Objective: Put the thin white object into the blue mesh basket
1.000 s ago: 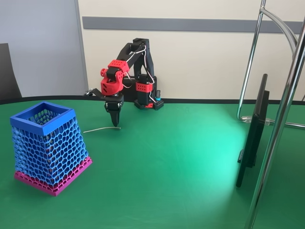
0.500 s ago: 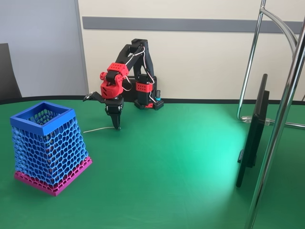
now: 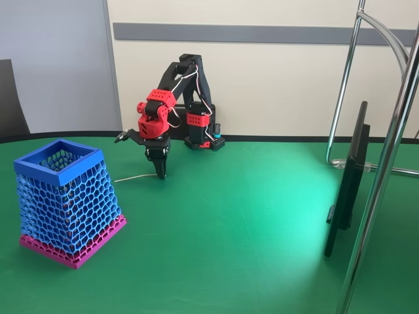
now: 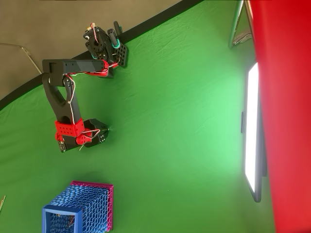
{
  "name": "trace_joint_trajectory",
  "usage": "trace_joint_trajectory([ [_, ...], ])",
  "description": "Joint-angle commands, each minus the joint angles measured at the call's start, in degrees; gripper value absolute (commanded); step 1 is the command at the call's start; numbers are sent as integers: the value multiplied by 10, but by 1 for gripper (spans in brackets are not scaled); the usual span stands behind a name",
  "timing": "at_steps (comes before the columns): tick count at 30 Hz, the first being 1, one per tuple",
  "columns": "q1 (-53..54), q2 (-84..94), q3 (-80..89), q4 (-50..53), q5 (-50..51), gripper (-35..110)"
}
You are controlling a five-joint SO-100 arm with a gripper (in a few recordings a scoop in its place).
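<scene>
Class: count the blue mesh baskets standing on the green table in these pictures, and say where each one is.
1. The blue mesh basket stands at the table's left in the fixed view, and at the bottom left in the overhead view. No other basket shows.

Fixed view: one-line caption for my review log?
Gripper tip down at one end of a thin white strand, blue basket nearby.

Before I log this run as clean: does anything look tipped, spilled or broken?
Nothing stands out. The blue mesh basket stands upright on the green table. The thin white object lies flat, with the gripper at its right end in the fixed view.
</scene>
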Motion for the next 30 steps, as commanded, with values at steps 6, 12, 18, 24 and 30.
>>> trace_joint_trajectory([
  [6,3,-5,-25,-9,-7,7],
  [12,3,-5,-27,-10,-8,6],
  [18,-6,18,-30,-10,1,6],
  [24,-31,69,-41,-10,23,5],
  [30,-65,113,-98,-8,53,6],
])
